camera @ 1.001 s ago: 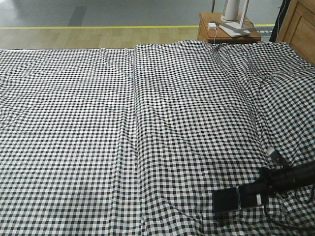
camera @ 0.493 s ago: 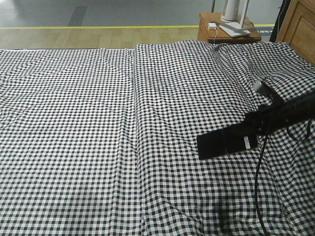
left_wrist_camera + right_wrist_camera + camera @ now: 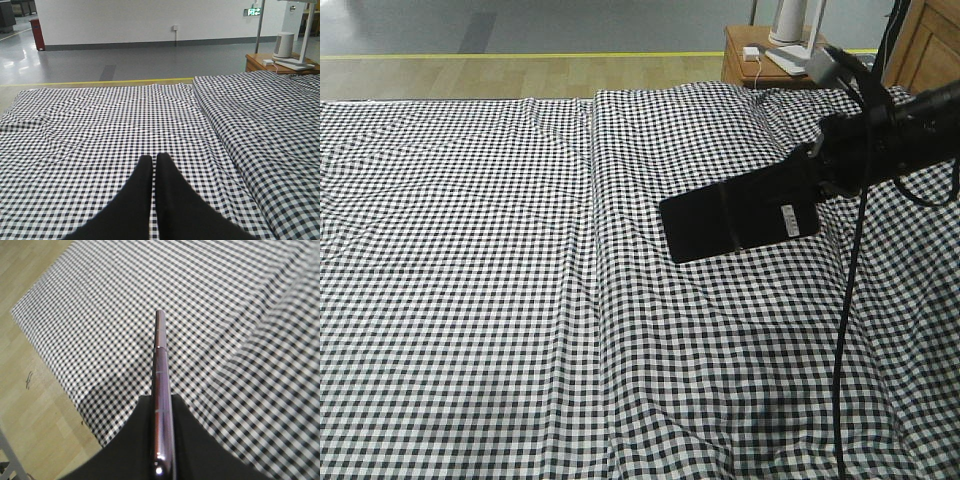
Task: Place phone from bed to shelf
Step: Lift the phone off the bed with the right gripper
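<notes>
Transport is in hand: your right claw (image 3: 812, 186) grips the phone (image 3: 735, 222) by one end, clear above the bed (image 3: 470, 260). Your left claw (image 3: 153, 161) is closed, empty. Next, carry the phone to the shelf, which is out of view.

Right gripper (image 3: 817, 188) clamps phone (image 3: 735, 220) — held tilted, clear above checked bed (image 3: 470, 300); nightstand (image 3: 760, 60) behind.

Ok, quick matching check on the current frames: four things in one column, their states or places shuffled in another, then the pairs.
1 phone
2 left gripper
3 right gripper
4 nightstand

a shut, empty
b past the far corner of the bed
c held in the air above the bed
d shut on the phone

Pairs: 1-c, 2-a, 3-d, 4-b.
</notes>
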### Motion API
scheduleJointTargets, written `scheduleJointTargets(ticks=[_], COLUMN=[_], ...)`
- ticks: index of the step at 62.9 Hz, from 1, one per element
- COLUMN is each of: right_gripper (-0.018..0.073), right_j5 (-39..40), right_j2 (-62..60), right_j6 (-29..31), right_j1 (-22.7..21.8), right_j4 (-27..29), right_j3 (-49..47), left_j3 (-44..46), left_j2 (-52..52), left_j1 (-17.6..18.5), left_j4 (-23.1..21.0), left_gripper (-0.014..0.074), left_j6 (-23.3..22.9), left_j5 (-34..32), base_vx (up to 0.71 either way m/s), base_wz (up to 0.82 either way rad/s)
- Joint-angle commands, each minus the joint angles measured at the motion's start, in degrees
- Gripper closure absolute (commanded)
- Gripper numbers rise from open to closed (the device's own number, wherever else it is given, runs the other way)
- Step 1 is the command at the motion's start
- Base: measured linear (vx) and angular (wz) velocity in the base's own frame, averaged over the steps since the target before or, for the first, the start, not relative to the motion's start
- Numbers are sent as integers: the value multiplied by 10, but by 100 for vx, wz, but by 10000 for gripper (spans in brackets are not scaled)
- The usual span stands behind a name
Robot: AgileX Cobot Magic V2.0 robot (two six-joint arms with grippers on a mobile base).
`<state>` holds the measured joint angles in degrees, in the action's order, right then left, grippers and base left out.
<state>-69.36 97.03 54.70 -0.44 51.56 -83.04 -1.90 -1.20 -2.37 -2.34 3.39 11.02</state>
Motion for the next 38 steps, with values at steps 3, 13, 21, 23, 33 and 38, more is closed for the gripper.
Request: scheduleJointTargets(ticks=[3, 13, 21, 23, 33, 38], right_gripper=[562, 562, 562, 562, 562, 562], right_j5=[-45, -44, -44, -44, -44, -44], right_j2=[-70, -122, -156, -163, -188, -197], right_j6=[-16, -36, -52, -59, -96, -107], right_j1=[38, 94, 134, 144, 197, 220], right_j4=[36, 36, 36, 36, 36, 36], right_j3=[-14, -14, -14, -14, -14, -14], left_j3=[-4, -4, -4, -4, -4, -4], left_j2=[-3, -3, -3, -3, -3, -3], left_j1=[0, 0, 0, 0, 0, 0], left_j4=[-5, -5, -5, -5, -5, -5], left_gripper=[595, 595, 595, 595, 595, 595], left_j6=[0, 0, 0, 0, 0, 0], left_j5=[-43, -43, -43, -43, -43, -43], base_vx=[0, 0, 0, 0, 0, 0], base_wz=[0, 0, 0, 0, 0, 0])
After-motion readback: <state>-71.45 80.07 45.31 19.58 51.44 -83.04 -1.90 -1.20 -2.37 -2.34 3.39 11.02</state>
